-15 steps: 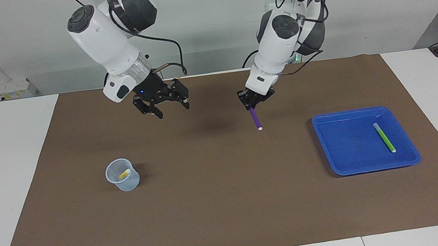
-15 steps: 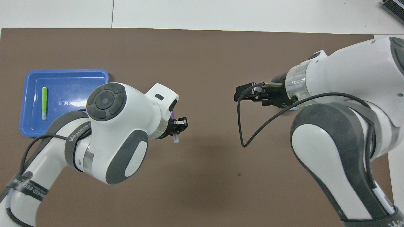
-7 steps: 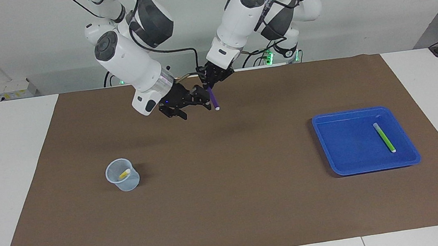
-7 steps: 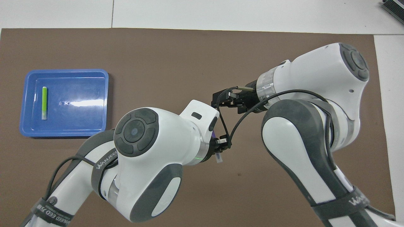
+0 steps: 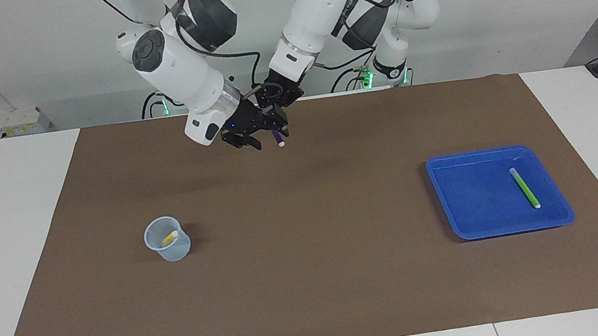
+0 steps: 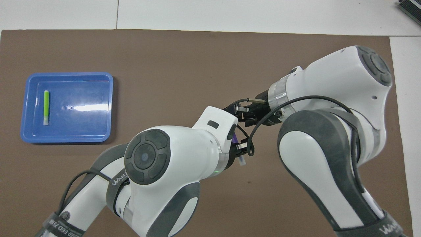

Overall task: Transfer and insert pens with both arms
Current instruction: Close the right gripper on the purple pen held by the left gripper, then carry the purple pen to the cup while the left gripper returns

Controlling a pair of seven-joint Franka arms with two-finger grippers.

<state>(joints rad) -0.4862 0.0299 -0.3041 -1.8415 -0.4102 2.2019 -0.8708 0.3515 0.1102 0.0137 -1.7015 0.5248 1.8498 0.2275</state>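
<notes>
while l gripper (image 5: pixel 280 100) clamps purple pen (image 5: pixel 277 138) (tip hanging below its fingers), r gripper (image 5: pixel 257 131) brackets it, grip state unclear.

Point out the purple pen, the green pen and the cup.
purple pen (image 5: pixel 277 138), facing view, lower purple barrel above its white tip.
green pen (image 5: pixel 524 188), facing view, middle of the barrel, in the tray.
cup (image 5: pixel 173 251), facing view, its outer wall.

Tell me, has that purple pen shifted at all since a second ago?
Yes. The purple pen, held by the left gripper, has travelled away from the blue tray toward the right arm's end, meeting the right gripper.
</notes>
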